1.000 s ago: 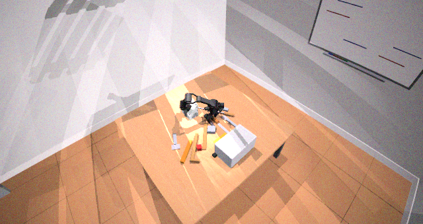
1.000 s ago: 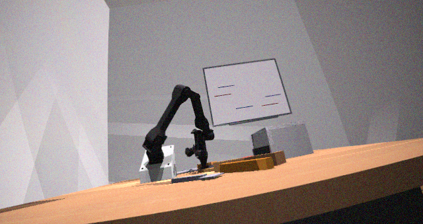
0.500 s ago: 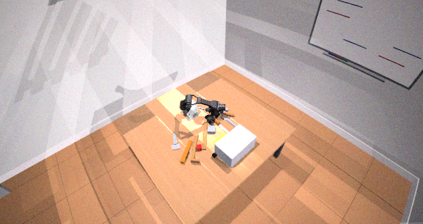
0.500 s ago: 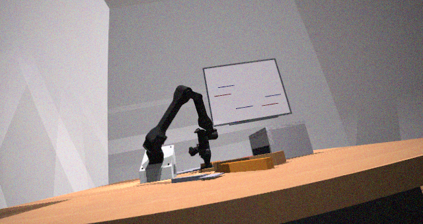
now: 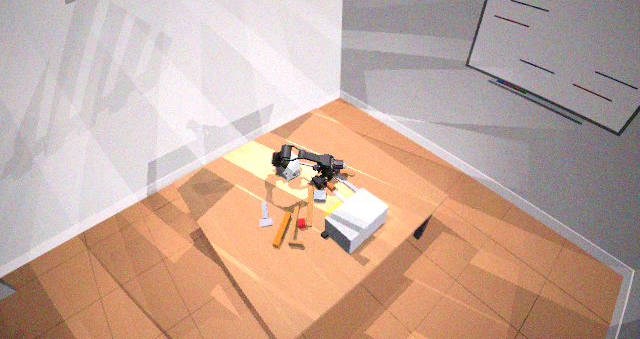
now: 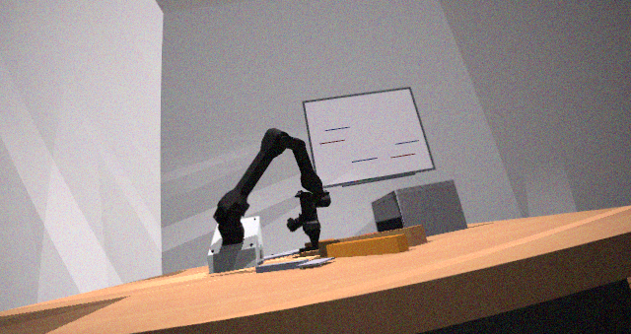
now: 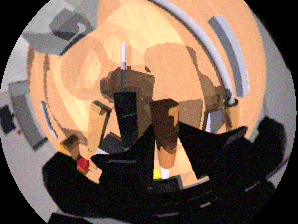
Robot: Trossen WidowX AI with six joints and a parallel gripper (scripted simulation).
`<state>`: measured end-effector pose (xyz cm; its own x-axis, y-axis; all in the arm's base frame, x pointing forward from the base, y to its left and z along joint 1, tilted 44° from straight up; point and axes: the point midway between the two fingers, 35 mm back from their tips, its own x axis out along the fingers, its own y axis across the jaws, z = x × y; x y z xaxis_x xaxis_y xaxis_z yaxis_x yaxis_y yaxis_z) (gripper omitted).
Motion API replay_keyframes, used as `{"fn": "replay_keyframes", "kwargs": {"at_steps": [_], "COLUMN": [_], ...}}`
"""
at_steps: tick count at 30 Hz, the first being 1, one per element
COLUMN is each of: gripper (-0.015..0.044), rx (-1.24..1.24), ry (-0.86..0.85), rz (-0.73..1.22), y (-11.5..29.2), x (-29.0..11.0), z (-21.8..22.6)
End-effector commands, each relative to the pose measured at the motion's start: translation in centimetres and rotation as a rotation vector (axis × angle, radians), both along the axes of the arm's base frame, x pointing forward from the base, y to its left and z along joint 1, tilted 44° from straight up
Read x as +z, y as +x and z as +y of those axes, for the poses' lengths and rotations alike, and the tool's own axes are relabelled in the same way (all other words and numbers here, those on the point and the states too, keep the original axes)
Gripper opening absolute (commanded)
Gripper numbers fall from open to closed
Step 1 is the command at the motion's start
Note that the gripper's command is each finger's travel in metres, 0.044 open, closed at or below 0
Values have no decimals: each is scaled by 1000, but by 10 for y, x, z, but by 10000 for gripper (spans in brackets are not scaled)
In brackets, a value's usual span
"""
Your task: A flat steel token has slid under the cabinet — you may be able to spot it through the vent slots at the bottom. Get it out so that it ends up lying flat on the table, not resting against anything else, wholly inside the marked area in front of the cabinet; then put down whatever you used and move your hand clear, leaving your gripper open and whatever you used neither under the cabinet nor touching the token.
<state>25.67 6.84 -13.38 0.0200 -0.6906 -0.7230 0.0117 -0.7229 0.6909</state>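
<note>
My gripper (image 5: 321, 182) (image 6: 312, 243) (image 7: 162, 124) is down at the table top, between the arm's base (image 5: 289, 169) and the cabinet (image 5: 357, 218) (image 6: 419, 207). It is shut on a short brown wooden stick (image 5: 330, 185) (image 7: 164, 129), which shows between the dark fingers in the wrist view. The cabinet is a pale grey box with a dark slot low on its front. A pale yellow patch (image 5: 332, 207) lies on the table before the cabinet. The steel token is not visible in any view.
Several tools lie to the left of the cabinet: a grey flat-headed tool (image 5: 265, 216), an orange bar (image 5: 281, 229) (image 6: 367, 246), a wooden T-shaped rake (image 5: 295, 230), a wooden stick (image 5: 310, 206), a red cube (image 5: 301, 222), a grey block (image 5: 320, 195) and grey rods (image 5: 346, 183).
</note>
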Motion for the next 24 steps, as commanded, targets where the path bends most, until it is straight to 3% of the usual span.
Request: {"fn": "replay_keyframes", "kwargs": {"at_steps": [1, 24], "gripper": [0, 0], "rx": [-2, -2], "ry": [4, 3], "rz": [0, -2], "y": [7, 36], "x": [-1, 1], "z": [1, 1]}}
